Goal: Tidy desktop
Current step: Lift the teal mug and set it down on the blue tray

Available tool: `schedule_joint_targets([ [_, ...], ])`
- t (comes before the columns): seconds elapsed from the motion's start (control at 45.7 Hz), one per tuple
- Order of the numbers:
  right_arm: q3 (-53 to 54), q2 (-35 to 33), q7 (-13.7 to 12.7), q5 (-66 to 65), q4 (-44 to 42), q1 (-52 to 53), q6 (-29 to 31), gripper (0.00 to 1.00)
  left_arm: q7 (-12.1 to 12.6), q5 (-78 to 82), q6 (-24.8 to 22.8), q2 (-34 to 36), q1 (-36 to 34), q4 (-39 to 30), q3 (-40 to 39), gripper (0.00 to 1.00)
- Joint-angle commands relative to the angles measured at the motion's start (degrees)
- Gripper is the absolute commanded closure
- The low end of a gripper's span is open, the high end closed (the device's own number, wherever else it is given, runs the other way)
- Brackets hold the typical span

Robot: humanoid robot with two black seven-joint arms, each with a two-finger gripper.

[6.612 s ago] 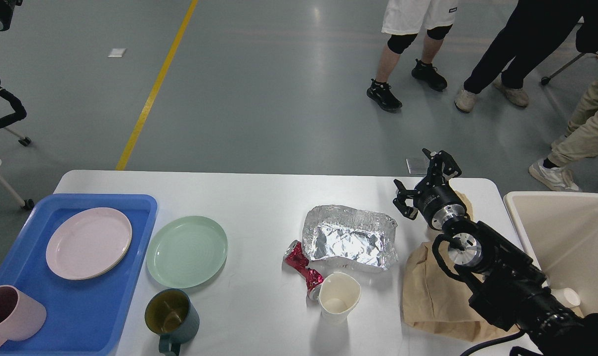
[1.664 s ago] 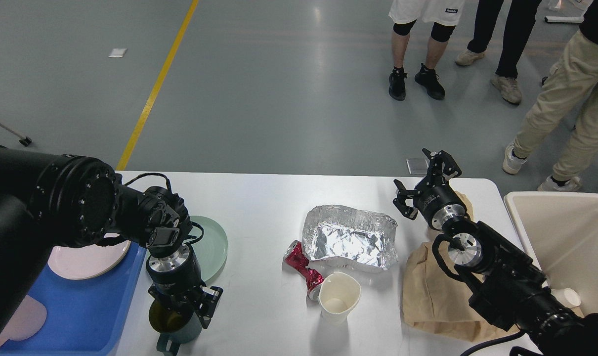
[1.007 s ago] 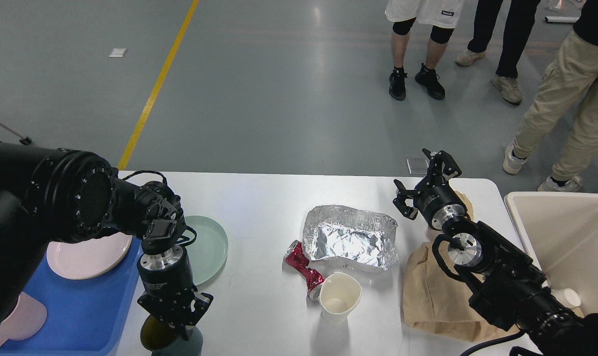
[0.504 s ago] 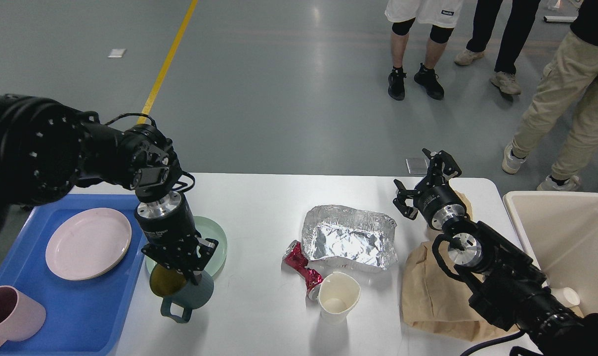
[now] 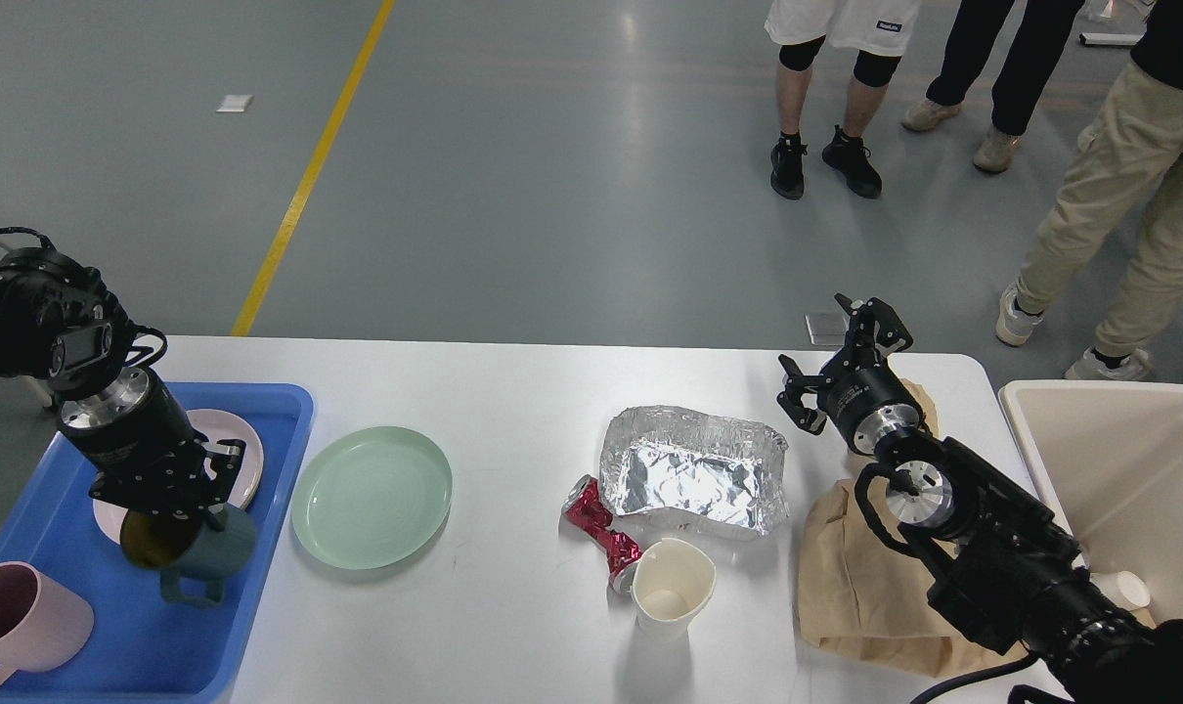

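Observation:
The white desktop (image 5: 513,391) fills the lower half of the head view. My left gripper (image 5: 176,499) is shut on the rim of a dark green mug (image 5: 196,552) and holds it above the blue tray (image 5: 269,469), beside the pink plate (image 5: 235,445). A pink mug (image 5: 24,626) stands in the tray's near corner. A pale green plate (image 5: 372,497) lies on the desktop right of the tray. My right gripper (image 5: 839,364) hangs open over the far right of the desktop, holding nothing.
A foil tray (image 5: 694,469), a crushed red can (image 5: 601,533) and a white paper cup (image 5: 672,587) lie mid-table. A brown paper bag (image 5: 855,587) lies under my right arm. A beige bin (image 5: 1119,469) stands off the right edge. People stand beyond the table.
My left gripper closed on the dark green mug, lifted it off the desktop and carried it left, over the blue tray. The right arm has not moved.

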Motion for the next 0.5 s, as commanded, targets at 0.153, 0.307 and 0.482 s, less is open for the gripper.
schedule_joint_targets([
  [0.153, 0.00, 0.00, 0.00, -0.01, 0.00, 0.00, 0.00, 0.00, 0.00, 0.00, 0.01, 0.32, 4.33, 1.25, -0.30, 1.00],
  [0.307, 0.00, 0.00, 0.00, -0.01, 0.00, 0.00, 0.00, 0.00, 0.00, 0.00, 0.01, 0.32, 5.47, 1.25, -0.03, 1.00],
  [0.482, 0.00, 0.00, 0.00, -0.01, 0.00, 0.00, 0.00, 0.00, 0.09, 0.08, 0.01, 0.67, 6.62, 1.25, 0.14, 1.00],
])
